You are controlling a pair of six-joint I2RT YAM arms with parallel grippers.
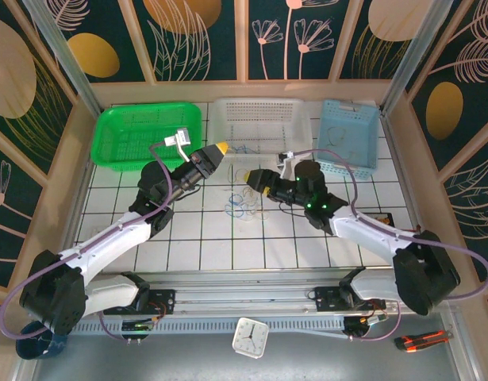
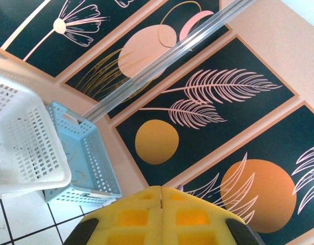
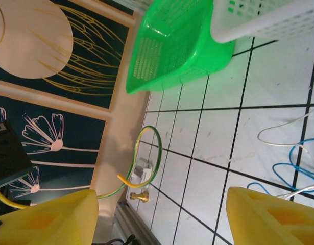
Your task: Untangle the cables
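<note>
A small tangle of thin blue and white cables (image 1: 242, 203) lies on the tiled table between the two arms. In the right wrist view, blue and white loops of cables (image 3: 292, 166) lie at the right edge. My right gripper (image 1: 256, 179) hovers just right of the tangle, its jaws open (image 3: 162, 219). A yellow-green wire (image 3: 152, 153) curls out from beside its left finger (image 3: 44, 219); I cannot tell whether they touch. My left gripper (image 1: 217, 151) is raised above the tangle's far left side. Its yellow fingertips (image 2: 162, 196) are shut on the yellow-green wire.
Three baskets line the far edge: green (image 1: 148, 135), white (image 1: 259, 119) and light blue (image 1: 348, 135), the blue one with thin wires inside. A small white connector (image 1: 178, 139) sits by the green basket. A clock (image 1: 249, 337) and a cutter (image 1: 422, 340) lie below the arm bases.
</note>
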